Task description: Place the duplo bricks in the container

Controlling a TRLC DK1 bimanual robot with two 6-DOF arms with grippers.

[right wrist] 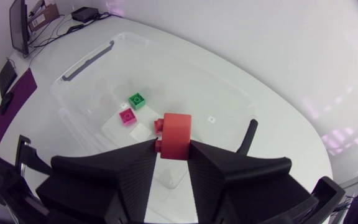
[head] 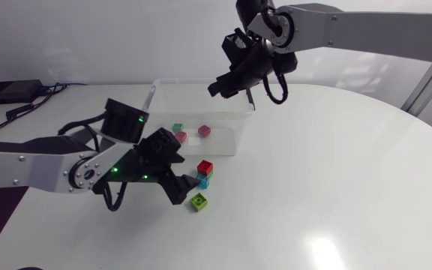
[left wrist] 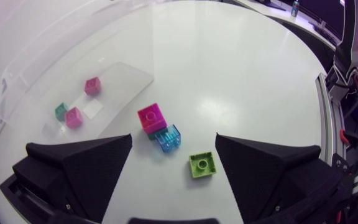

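Head view. Left gripper (head: pixel 178 178) hung low over the middle of the table (head: pixel 336 187). Its fingers were spread wide with nothing between them, apparently lined up on the loose bricks just ahead.

Left wrist view gave the detail:
- A stacked pair (left wrist: pixel 152 118), pink-red over teal.
- A blue brick (left wrist: pixel 168 139) touching the pair.
- A lime brick (left wrist: pixel 202 165) just beside, nearest the open fingers; judged the likely next pick.

All three sat on the table just outside the near wall of the container (head: pixel 190 84). This clear tub stood toward the table's far edge. Inside lay a green brick (head: pixel 177 127), a pink brick (head: pixel 180 137) close beside it, and a second pink brick (head: pixel 205 130) apart from them.

Right gripper (head: pixel 229 84) hung above the container's far rim, clamped on a red brick (right wrist: pixel 174 127) with both fingers against its sides. In the right wrist view the tub floor lay beneath it, so I judged this a carry positioned for the drop.

No writing could be read on the bricks or the container.
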